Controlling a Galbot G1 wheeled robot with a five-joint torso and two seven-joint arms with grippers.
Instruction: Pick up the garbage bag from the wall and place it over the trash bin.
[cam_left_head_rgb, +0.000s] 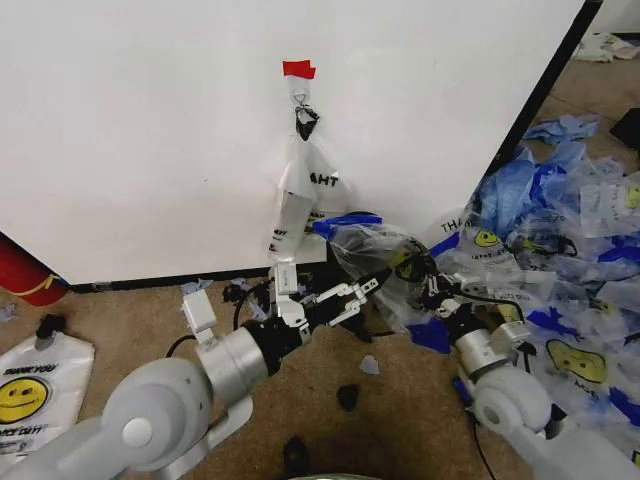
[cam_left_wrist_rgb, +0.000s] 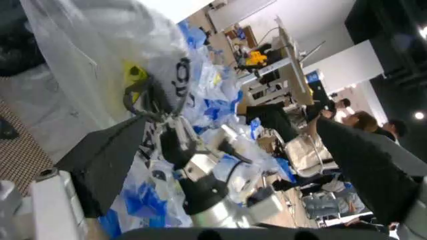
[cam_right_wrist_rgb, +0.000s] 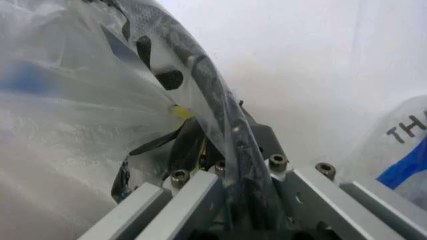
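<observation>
1. Where it meets the brown carpet floor (cam_left_head_rgb: 120, 320), the large plain white wall panel (cam_left_head_rgb: 150, 130) stands w/ a black strip along its base; it takes up most of the head view.
2. Heap of clear & blue plastic bags (cam_left_head_rgb: 570, 230) covers the floor to the robot's right, past the wall's edge; some show yellow smiley faces.
3. Left arm, grey w/ white links (cam_left_head_rgb: 190, 385), reaches fwd from lower left; right arm (cam_left_head_rgb: 495, 375) reaches fwd from lower right.
4. Clear thin plastic garbage bag w/ blue handle strips (cam_left_head_rgb: 375, 250) is off the wall; it's bunched low in front of the wall's base, between the two grippers, w/ a yellow-and-black print showing through the film; left wrist view shows it as a clear billow (cam_left_wrist_rgb: 100, 50).
5. Opaque white bag w/ big smiley (cam_left_head_rgb: 30, 385) lies flat on the carpet at far left.
6. Narrow clear bag w/ "AHT" letters (cam_left_head_rgb: 305, 185) hangs on the wall from a hook, under a small red tape piece (cam_left_head_rgb: 298, 69).
7. Red cylinder (cam_left_head_rgb: 25, 275) sits at the wall's left base.
8. Left gripper (cam_left_head_rgb: 357, 293): fingers spread wide apart, gripping nothing, just beside the garbage bag's near-left side.
9. Right gripper (cam_left_head_rgb: 432, 283): at the bag's right side; right wrist view shows its dark fingers pressed together w/ the clear film pinched & draped over them.
</observation>
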